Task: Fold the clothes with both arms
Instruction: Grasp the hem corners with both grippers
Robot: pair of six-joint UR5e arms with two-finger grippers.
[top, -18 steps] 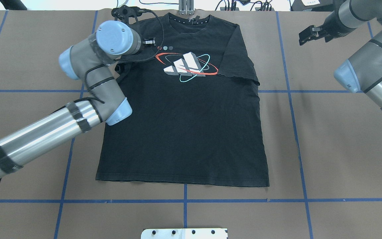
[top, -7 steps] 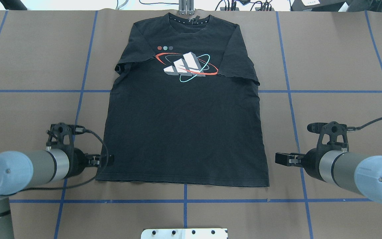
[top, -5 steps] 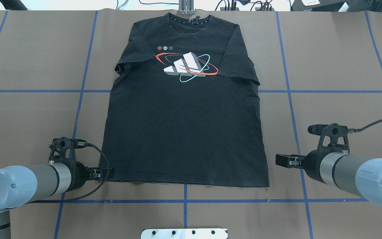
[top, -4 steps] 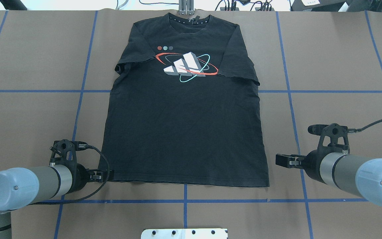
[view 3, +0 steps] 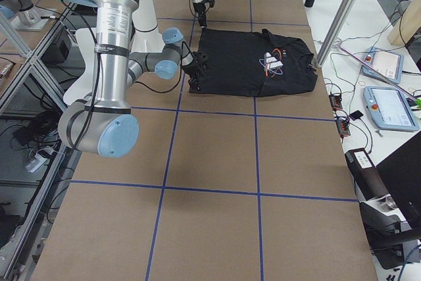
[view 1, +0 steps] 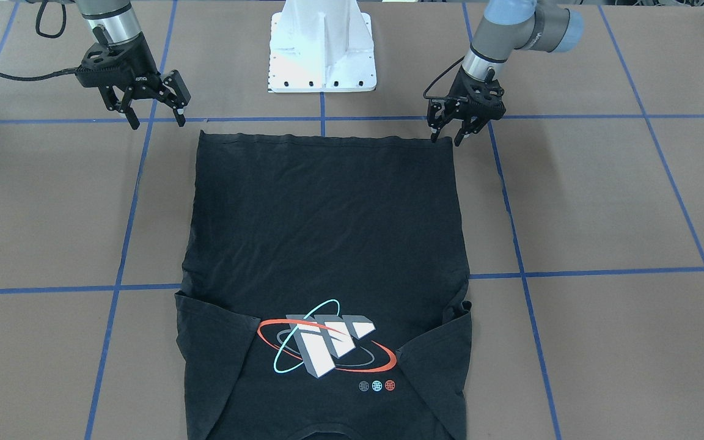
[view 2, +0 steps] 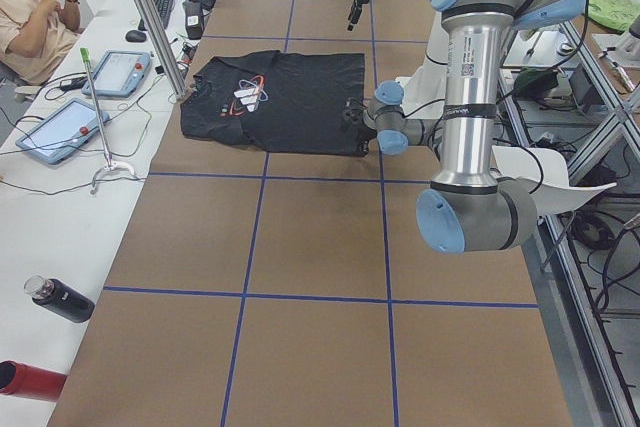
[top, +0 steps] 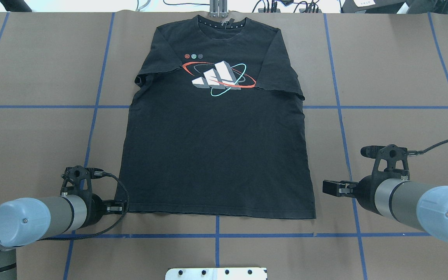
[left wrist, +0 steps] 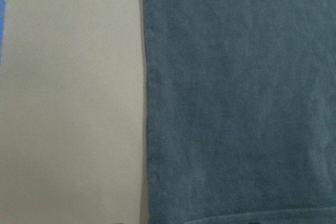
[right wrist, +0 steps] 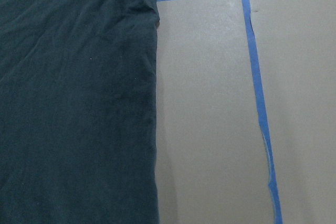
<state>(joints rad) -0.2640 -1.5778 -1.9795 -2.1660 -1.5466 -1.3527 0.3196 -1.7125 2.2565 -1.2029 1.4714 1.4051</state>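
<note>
The black T-shirt lies flat and face up on the table, with its orbit-ring logo and collar at the far end and its hem toward me. It also shows in the front view. My left gripper is open and low at the hem's left corner, and its fingertips straddle that corner in the front view. The left wrist view shows the shirt's side edge close up. My right gripper is open and stands clear of the shirt's right edge, a little up from the hem.
Blue tape lines grid the brown table. The white pedestal base stands just behind the hem. At the far end are a metal post, tablets, cables and a seated operator. A dark bottle lies on the side bench.
Both arms swung from the shirt's far end to its hem end. Over the last second my left gripper slid down to the hem's left corner. The right gripper hardly moved.
</note>
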